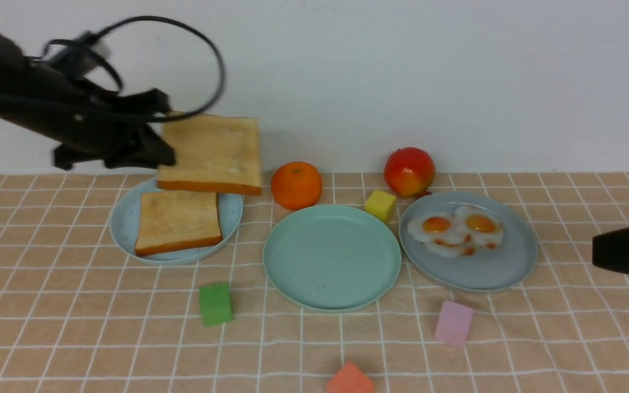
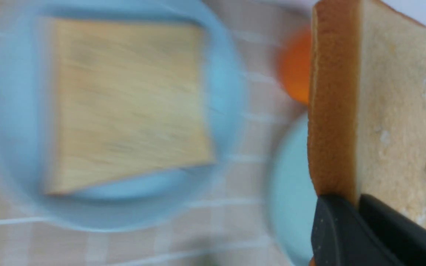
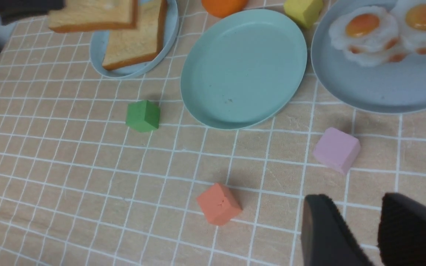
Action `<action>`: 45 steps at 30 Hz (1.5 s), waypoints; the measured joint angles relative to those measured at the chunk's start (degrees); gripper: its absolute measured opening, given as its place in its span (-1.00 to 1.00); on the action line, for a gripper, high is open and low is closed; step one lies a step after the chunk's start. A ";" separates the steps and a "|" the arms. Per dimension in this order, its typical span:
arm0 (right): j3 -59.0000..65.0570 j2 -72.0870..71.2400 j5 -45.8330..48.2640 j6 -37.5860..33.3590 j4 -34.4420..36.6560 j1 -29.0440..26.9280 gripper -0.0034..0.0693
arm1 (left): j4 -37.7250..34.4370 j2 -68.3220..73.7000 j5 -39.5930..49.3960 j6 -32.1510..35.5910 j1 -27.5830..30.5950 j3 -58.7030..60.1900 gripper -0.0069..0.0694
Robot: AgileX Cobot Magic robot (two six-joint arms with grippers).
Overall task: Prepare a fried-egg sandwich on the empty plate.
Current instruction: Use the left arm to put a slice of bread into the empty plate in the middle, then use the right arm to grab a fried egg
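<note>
Coral block (image 1: 350,381): cut off, bottom edge, front view | sky-blue plate (image 2: 13,129), resting toast (image 2: 124,107): blurred, left wrist view | orange (image 2: 294,70): half hidden behind held toast (image 2: 394,111), same view

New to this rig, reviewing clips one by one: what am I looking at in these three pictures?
A two-armed robot works over a checked cloth. The front view looks forward from between the arms; the other two come from wrist cameras. The left pincer is shut on a toast slice, held above a pale blue plate bearing a second slice. The teal plate is bare; the grey-blue plate holds fried eggs. An orange, a red fruit and coloured blocks lie around. The right pincer is open and empty.
</note>
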 joint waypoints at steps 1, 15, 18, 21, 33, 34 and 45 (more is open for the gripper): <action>0.00 0.00 0.12 0.00 0.00 0.00 -0.24 | -0.10 0.18 -0.13 0.24 -2.16 0.17 -0.78; 0.00 0.00 0.58 -0.05 -2.92 0.00 -0.24 | -1.15 14.06 -7.39 -6.79 -16.01 0.56 -0.78; 0.00 0.00 0.58 -0.05 -3.00 0.00 -0.24 | -0.66 15.68 -8.78 -9.17 -16.03 0.56 -0.76; 0.00 0.00 1.05 -0.05 -3.00 0.00 -0.24 | 1.24 15.98 -8.90 -10.23 -16.03 0.56 -0.66; 0.00 0.19 -1.20 -0.05 1.44 0.00 -0.24 | 19.82 14.18 1.32 -16.63 -16.03 -6.89 0.57; 0.00 0.20 -1.26 -0.05 1.61 0.00 -0.24 | 20.32 13.80 2.14 -16.78 -16.03 -7.62 0.61; 0.00 10.98 -10.23 2.31 4.32 -0.03 -0.24 | 19.48 -1.46 21.23 -10.35 -16.85 -20.56 0.42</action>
